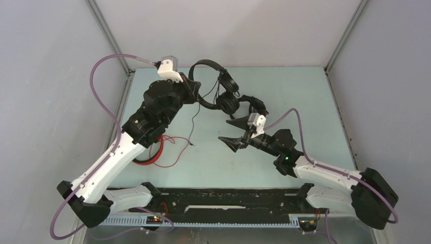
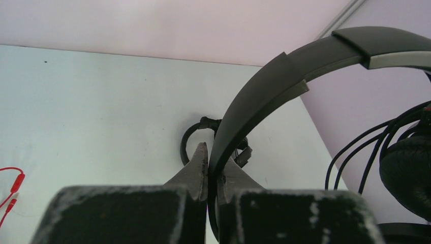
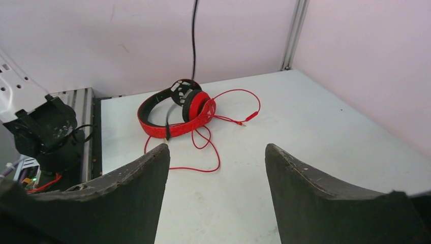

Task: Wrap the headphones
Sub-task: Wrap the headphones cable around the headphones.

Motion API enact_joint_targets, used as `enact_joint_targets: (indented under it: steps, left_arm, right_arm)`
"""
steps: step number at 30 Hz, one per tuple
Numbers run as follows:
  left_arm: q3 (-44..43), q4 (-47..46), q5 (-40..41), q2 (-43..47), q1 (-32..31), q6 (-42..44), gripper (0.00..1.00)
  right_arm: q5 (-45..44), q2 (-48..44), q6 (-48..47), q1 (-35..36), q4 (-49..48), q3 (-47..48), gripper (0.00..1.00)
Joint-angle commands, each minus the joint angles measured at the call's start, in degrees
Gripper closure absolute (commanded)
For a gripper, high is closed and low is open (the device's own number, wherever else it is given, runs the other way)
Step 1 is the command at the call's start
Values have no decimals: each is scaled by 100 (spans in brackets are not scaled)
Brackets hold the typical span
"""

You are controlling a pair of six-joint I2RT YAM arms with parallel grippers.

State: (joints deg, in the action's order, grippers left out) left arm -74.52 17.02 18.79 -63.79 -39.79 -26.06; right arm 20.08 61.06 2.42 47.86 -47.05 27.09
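The left gripper [image 2: 212, 168] is clamping tight on the headband of the slim black headset [image 2: 264, 94], its two fingers pressing the flat, matte band from either side near the middle. The band is arching up and over to the right in the left wrist view, where a round padded ear cup [image 2: 406, 173] is hanging with thin black cable loops [image 2: 356, 152] bunching beside it. From above, this headset is hanging in the air over the far side of the table [image 1: 305, 101], near the back wall, and a thin black cable [image 1: 193, 122] is dangling from it toward the surface.

A bulkier black headset [image 1: 252, 103] is lying just to the right of those cups. The right gripper [image 1: 235, 133] is hovering just in front of it, jaws standing wide apart and holding nothing.

The red headset [image 3: 175, 114] is lying on the near left of the table, partly under the left arm, its red cable [image 3: 208, 147] sprawling loose in loops around it.
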Motion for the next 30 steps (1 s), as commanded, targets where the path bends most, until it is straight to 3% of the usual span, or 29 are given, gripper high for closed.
enact_joint_targets:
  steps: [1,11,19,21,25,27,30]
  left_arm:
    - [-467,-66,-233,-10,-18,-399,100]
    - [-629,-16,-389,-78,-19,-502,100]
    - [-782,87,-519,-118,-13,-581,100]
    - [-783,77,-548,-104,-13,-601,100]
    - [-813,82,-624,-99,-12,-654,100]
    - [-835,104,-621,-102,-18,-655,100]
    - [-854,109,-590,-99,-15,-625,100]
  right_arm:
    - [-66,514,-224,176,-925,410,29]
    - [-518,1313,-226,347,-1374,629,33]
    - [-1190,1420,-873,340,-1172,582,39]
    - [-1167,1399,-906,344,-1162,570,46]
    - [-975,1405,-936,344,-1154,569,84]
    - [-855,1415,-936,343,-1119,569,89]
    - [-626,1325,-903,361,-999,569,84]
